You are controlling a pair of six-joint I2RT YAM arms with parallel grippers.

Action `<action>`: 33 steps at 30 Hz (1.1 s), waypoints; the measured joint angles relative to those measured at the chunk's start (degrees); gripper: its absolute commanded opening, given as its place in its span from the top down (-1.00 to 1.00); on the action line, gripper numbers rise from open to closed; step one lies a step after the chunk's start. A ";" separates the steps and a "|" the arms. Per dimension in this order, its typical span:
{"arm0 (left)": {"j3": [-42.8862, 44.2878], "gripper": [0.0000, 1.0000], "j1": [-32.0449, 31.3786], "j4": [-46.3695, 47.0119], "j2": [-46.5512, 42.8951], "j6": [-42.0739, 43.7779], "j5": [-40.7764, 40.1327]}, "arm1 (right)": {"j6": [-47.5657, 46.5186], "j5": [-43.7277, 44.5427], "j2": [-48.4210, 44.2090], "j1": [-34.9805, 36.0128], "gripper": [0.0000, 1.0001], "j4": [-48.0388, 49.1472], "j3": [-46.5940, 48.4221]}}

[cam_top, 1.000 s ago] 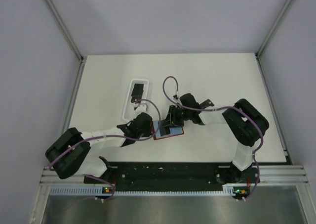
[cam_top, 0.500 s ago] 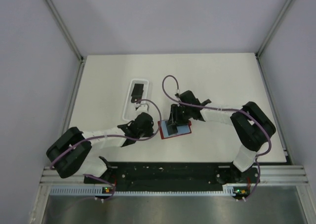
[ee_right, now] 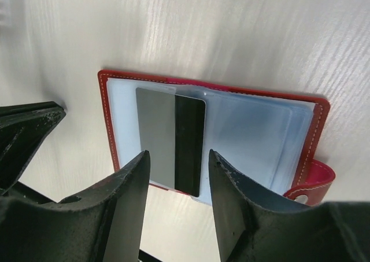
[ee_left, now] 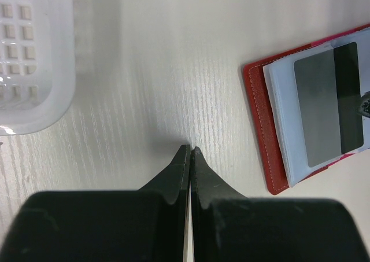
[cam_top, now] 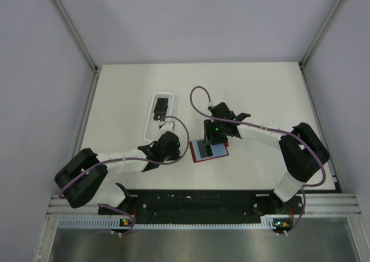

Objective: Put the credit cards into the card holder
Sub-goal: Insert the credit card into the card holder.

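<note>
Where card [ee_right: 170, 140] lies, right hand [ee_right: 177, 153] half-open, empty

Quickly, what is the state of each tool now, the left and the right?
Left tool: closed, holding nothing.
Right tool: open, above the credit card that lies in the open card holder.

Open red card holder, one credit card on it, under your right gripper.
Your card holder [ee_right: 254, 140] lies flat and opened, pale blue-grey sleeves up and closure tab out to one side. It sits beneath the right gripper [ee_right: 178, 157] and just beside the left gripper [ee_left: 189, 149], not touching it. The credit card [ee_right: 170, 143], half grey and half black, lies squarely on one page, framed between the right gripper's parted fingers.
</note>
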 measured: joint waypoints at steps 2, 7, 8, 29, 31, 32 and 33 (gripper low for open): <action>0.00 1.00 0.00 0.09 0.09 0.00 0.07 | -0.61 1.07 -0.15 0.00 0.09 -1.05 0.44; 0.00 1.00 0.00 0.33 0.13 0.00 0.22 | -2.01 3.26 -1.16 0.00 0.34 -3.61 0.44; 0.00 1.00 0.00 0.39 0.11 0.00 0.28 | -2.08 3.82 -1.36 -0.02 0.46 -3.98 0.44; 3.34 1.00 -2.12 3.10 4.92 1.57 4.85 | -1.51 7.61 -1.03 -0.07 1.00 1.42 -3.26; 3.85 1.00 -2.58 3.78 5.81 1.57 4.96 | -1.55 7.02 -0.31 -0.04 1.00 1.64 -3.26; 4.04 1.00 -2.78 4.26 6.21 1.53 5.05 | -1.57 6.84 0.02 -0.02 1.00 1.75 -3.26; 4.20 1.00 -2.97 4.59 6.58 1.51 5.14 | -1.62 6.67 0.31 -0.02 1.00 1.88 -3.26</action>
